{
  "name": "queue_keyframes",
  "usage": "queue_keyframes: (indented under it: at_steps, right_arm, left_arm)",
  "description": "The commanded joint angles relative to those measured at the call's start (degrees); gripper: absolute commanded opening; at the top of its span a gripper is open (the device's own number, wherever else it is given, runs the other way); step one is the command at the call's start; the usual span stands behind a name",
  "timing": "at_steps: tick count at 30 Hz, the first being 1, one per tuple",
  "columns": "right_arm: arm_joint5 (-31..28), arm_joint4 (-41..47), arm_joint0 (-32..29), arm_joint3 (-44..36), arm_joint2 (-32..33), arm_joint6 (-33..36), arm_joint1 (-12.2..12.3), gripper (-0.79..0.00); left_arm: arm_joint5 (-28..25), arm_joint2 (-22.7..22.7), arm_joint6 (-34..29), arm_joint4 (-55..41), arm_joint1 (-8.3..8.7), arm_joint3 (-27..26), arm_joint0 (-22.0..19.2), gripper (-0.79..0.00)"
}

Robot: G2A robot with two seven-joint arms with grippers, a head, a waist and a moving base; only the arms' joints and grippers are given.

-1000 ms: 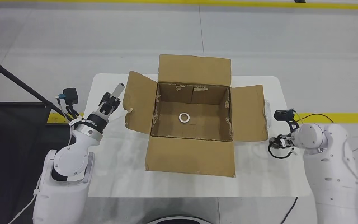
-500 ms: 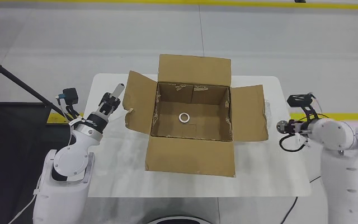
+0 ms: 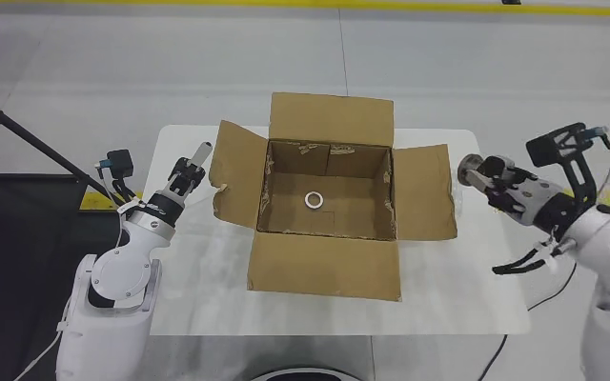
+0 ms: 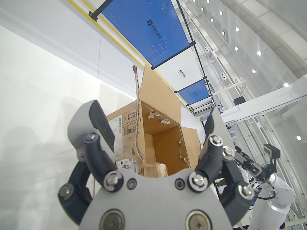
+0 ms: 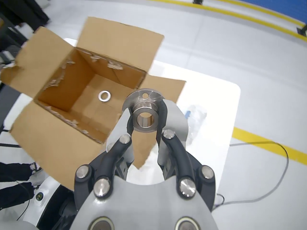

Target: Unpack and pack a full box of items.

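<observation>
Right end effector (image 5: 145, 118) is clenched on a steel flanged hub (image 5: 144, 106). Fingers pinch the collar and the flange sits beyond the fingertips. The bore looks straight back at the wrist camera, so I judge the hub's long axis runs roughly along my fingers, not across them.

Key relation: the box (image 3: 324, 271) lies ahead of and below that end effector. In the top view I'm outside the box, just past the outer edge of its right flap, above the bench (image 3: 191, 286). One ring (image 3: 314, 200) lies on the box floor, ahead of the hub and well below it. Packing looks barely begun. Likely next move: forward over the flap, then down, setting the hub clear of the ring.

Left end effector (image 4: 153, 113) is released with nothing between its fingers. It sits beside the left flap, so the right arm is the one placed to act.

The right wrist view gives grip detail: bore, small flange hole, and a crumpled plastic bag (image 5: 195, 116) on the bench beneath. The top view gives my standoff from the flap.
</observation>
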Motion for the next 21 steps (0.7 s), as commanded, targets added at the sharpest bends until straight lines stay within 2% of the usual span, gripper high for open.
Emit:
queue_keyframes:
  at_steps: [1,5,9,16,21]
  right_arm:
    - [-1.9,4.7,-0.6,-1.2,0.3,-1.6,0.1,-0.785]
    - [-3.4,6.4,-1.5,-3.1,-0.2,-2.1,0.4,-0.785]
    - [-3.2,4.1,0.5,-2.6,-6.2,-0.6,0.8,-0.785]
    - [0.1,-6.2,12.5,5.1,-26.6,0.1,0.2,-0.785]
    - [5.5,-15.8,24.6,16.3,-42.9,-0.3,-2.0,-0.785]
  left_arm:
    - [0.0,0.0,0.0,0.0,0.0,0.0,0.0,0.0]
    - [0.0,0.0,0.0,0.0,0.0,0.0,0.0,0.0]
    - [0.0,0.0,0.0,0.0,0.0,0.0,0.0,0.0]
    - [0.0,0.0,0.0,0.0,0.0,0.0,0.0,0.0]
    - [0.0,0.0,0.0,0.0,0.0,0.0,0.0,0.0]
